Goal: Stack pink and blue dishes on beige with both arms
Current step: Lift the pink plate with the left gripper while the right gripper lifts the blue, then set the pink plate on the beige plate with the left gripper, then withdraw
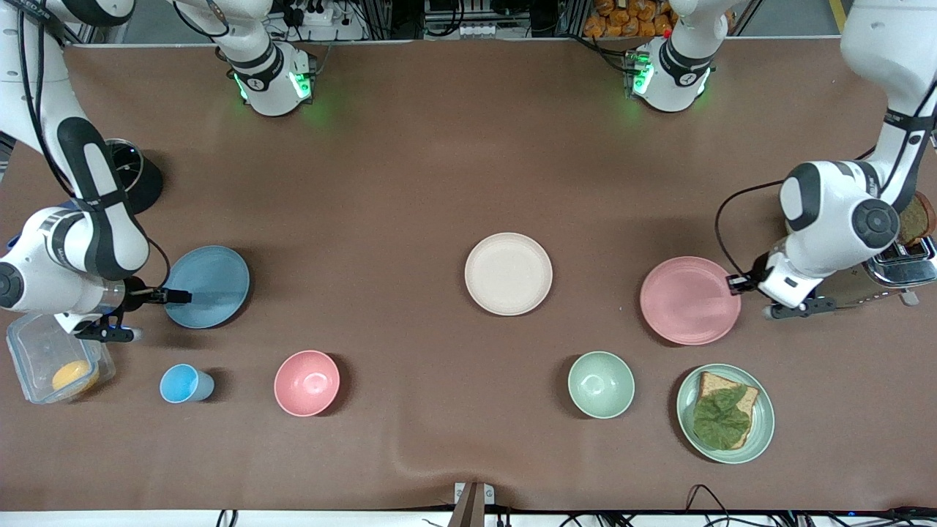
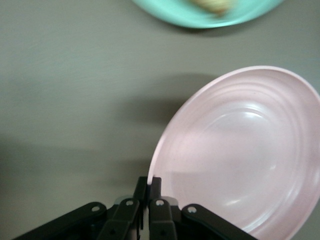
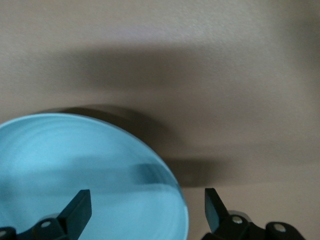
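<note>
The beige plate (image 1: 508, 274) lies flat in the middle of the table with nothing on it. The pink plate (image 1: 689, 300) sits toward the left arm's end, and my left gripper (image 1: 734, 284) is shut on its rim. In the left wrist view the fingers (image 2: 156, 186) pinch the edge of the pink plate (image 2: 240, 155). The blue plate (image 1: 207, 285) lies toward the right arm's end. My right gripper (image 1: 176, 296) is open at its edge. In the right wrist view the gripper (image 3: 146, 206) straddles the rim of the blue plate (image 3: 90, 165), one finger over the plate and one outside it.
Nearer the camera stand a blue cup (image 1: 183, 383), a pink bowl (image 1: 307, 383), a green bowl (image 1: 601, 384) and a green plate with bread and leaf (image 1: 725, 412). A clear container (image 1: 55, 362) sits under the right arm. A toaster (image 1: 904, 263) stands by the left arm.
</note>
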Controlling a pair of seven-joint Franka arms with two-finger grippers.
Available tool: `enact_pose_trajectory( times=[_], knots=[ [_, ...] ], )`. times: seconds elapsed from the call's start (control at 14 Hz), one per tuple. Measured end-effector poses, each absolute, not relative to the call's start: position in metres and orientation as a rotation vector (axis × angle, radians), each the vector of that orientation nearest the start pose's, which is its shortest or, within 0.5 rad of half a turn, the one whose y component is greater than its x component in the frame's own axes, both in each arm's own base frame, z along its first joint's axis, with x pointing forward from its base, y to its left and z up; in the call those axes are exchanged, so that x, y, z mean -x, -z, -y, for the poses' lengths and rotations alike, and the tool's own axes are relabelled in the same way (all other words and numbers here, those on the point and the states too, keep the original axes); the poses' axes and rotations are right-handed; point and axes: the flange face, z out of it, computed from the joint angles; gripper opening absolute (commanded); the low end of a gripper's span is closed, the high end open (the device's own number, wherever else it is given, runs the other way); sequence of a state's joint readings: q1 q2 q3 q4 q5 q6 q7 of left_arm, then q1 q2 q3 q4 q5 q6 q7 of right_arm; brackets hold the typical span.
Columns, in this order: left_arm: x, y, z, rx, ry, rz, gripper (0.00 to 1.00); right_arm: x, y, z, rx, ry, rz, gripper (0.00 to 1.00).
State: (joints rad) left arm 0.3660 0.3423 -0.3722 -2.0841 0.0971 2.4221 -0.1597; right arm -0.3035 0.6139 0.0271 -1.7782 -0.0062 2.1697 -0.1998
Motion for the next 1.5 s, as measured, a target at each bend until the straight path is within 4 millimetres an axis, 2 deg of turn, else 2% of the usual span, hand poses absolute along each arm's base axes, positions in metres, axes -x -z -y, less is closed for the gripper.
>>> enact_pose_trajectory(
  times=[0.07,0.14,0.21,0.29,0.36,0.5,0.64,0.79,1.14,1.36,1.5],
  knots=[
    [-0.588,-0.293,0.031,3.208,0.046,0.148,0.00,-0.608,-0.195,0.179,3.057,-0.327,-0.112,1.00],
    [-0.587,-0.309,0.064,3.220,0.048,0.161,0.00,-0.606,-0.194,0.182,3.055,-0.330,-0.111,0.91],
    [-0.583,-0.319,0.095,3.230,0.041,0.196,0.00,-0.604,-0.192,0.183,3.052,-0.337,-0.110,0.49],
    [-0.577,-0.323,0.125,3.241,0.031,0.238,0.00,-0.602,-0.189,0.184,3.048,-0.347,-0.105,0.16],
    [-0.570,-0.325,0.153,3.249,0.015,0.272,0.00,-0.599,-0.185,0.186,3.044,-0.356,-0.093,0.00],
    [-0.553,-0.321,0.205,3.254,-0.027,0.319,0.00,-0.597,-0.180,0.189,3.038,-0.364,-0.075,0.00],
    [-0.532,-0.308,0.255,3.251,-0.091,0.349,0.00,-0.597,-0.177,0.188,3.036,-0.367,-0.065,0.00],
    [-0.513,-0.289,0.288,3.227,-0.137,0.344,0.00,-0.597,-0.178,0.188,3.036,-0.367,-0.060,0.00],
    [-0.500,-0.243,0.318,3.216,-0.141,0.371,0.00,-0.600,-0.196,0.185,3.026,-0.375,0.010,0.00],
    [-0.498,-0.232,0.338,3.235,-0.145,0.407,0.00,-0.605,-0.227,0.175,3.020,-0.382,0.038,0.00],
    [-0.498,-0.227,0.354,3.228,-0.124,0.423,0.00,-0.609,-0.250,0.162,3.019,-0.386,0.071,0.00]
  ],
)
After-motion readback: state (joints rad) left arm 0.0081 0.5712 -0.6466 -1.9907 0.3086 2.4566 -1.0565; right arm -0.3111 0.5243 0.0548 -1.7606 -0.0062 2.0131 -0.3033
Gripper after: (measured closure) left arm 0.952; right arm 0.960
